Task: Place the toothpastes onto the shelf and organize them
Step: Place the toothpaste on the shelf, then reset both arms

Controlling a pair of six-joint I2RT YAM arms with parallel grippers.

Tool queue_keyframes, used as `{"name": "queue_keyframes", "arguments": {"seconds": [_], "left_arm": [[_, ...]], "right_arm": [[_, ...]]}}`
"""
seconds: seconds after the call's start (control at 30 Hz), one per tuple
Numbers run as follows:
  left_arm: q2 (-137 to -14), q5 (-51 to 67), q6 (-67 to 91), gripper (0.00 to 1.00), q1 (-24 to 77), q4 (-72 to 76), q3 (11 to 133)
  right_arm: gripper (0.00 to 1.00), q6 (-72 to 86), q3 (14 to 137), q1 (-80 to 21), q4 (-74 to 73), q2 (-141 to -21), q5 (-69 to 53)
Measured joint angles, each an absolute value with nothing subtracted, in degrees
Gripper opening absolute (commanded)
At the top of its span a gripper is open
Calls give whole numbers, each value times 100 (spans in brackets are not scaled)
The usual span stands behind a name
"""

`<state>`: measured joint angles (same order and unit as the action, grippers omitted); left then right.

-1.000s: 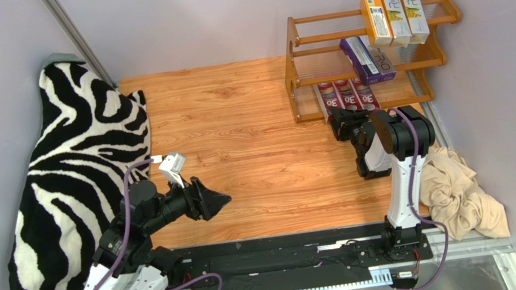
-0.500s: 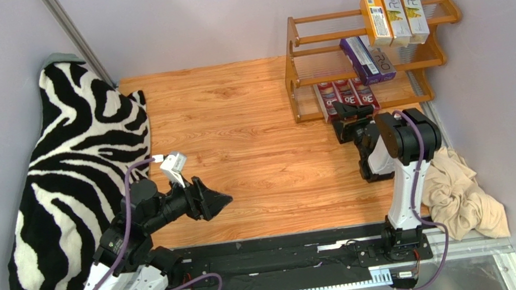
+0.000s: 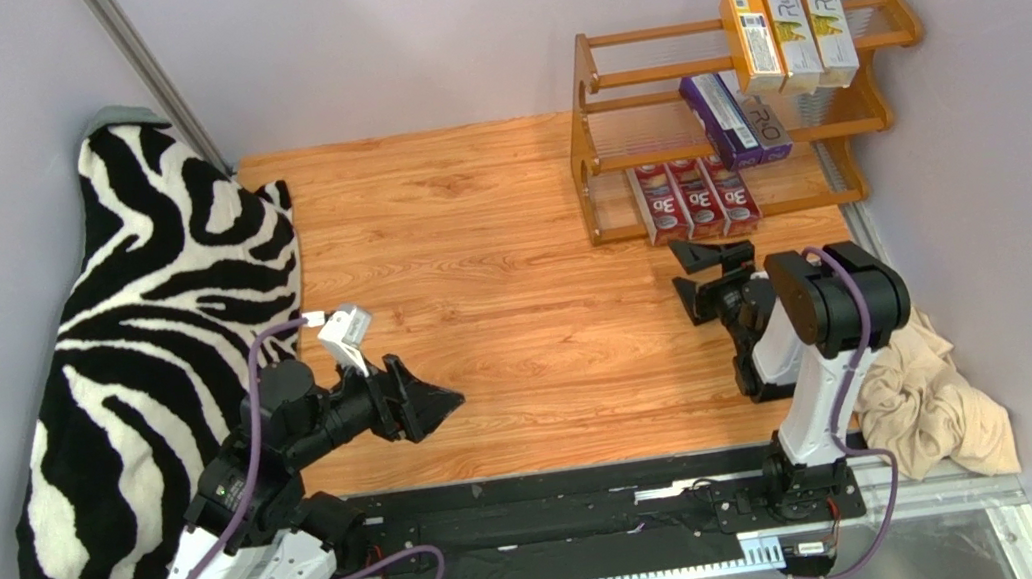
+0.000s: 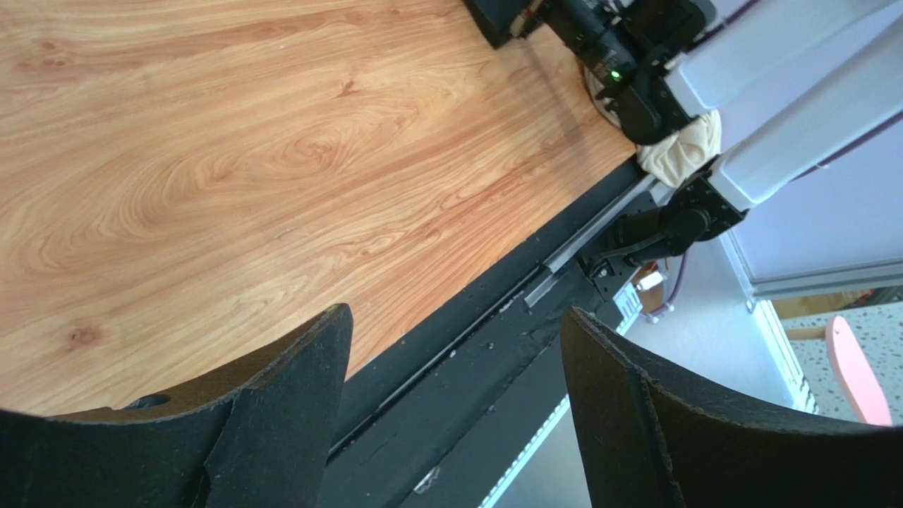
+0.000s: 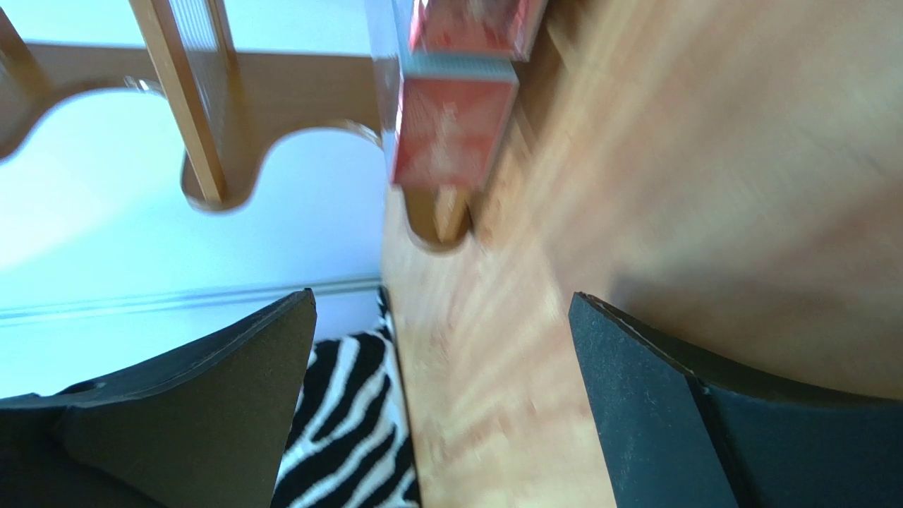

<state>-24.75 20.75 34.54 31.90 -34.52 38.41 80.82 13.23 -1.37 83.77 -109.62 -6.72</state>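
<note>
The shelf (image 3: 742, 125) stands at the far right of the table. Three red toothpastes (image 3: 695, 198) lie side by side on its bottom tier, two purple ones (image 3: 733, 118) on the middle tier, and three orange and white ones (image 3: 790, 35) on the top tier. My right gripper (image 3: 707, 278) hangs open and empty just in front of the bottom tier. In the right wrist view, a red carton's end (image 5: 450, 138) and the shelf's curved side panel (image 5: 286, 106) show beyond that gripper (image 5: 443, 302). My left gripper (image 3: 439, 396) is open and empty over the near left floor; in its own wrist view (image 4: 456, 318) nothing lies between the jaws.
A zebra-print cloth (image 3: 152, 356) covers the left side. A beige cloth (image 3: 925, 399) is bunched at the near right by the right arm's base. The black mounting rail (image 3: 582, 500) runs along the near edge. Walls close in on both sides.
My right gripper has opened wide and drawn back toward the near edge, away from the red cartons on the bottom tier. The left arm has stayed in place, its jaws a little wider.
</note>
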Motion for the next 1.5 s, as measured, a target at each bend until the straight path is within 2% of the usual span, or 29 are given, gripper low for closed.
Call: {"name": "queue_keyframes", "arguments": {"seconds": [0.03,0.1,0.27,0.4,0.6,0.73,0.9,1.1,1.3,1.5], "left_arm": [[-2469,2036,3452,85,3190,-3516,3852],[-2473,1984,3430,95,3190,-3616,3887],[-2491,1796,3398,99,3190,-3909,4128],[-2491,1695,3350,99,3190,-4036,4320],[-2497,1658,3242,99,3190,-4171,4421],[-2512,1664,3155,99,3190,-4233,4473],[-2521,1634,3037,99,3190,-4359,4672],[-2545,1461,2875,99,3190,-4547,5050],[-2829,1096,2628,99,3190,-4779,5492],[-3242,373,2259,99,3190,-5017,6093]], "right_arm": [[100,7992,1168,-137,8353,-10827,-692],[100,7771,832,-137,8246,-10486,-729],[100,7242,303,-137,7752,-9529,-766],[100,6838,283,-141,6928,-7846,-760],[100,5798,666,-316,3173,-3566,-311],[100,4967,1656,-342,965,-2147,207],[100,4077,2932,-342,-910,-1949,770],[100,3321,4077,-342,-2366,-2139,1286],[100,2882,4897,-346,-3098,-2285,1511],[100,2668,5035,-346,-3450,-2281,1553]]}}
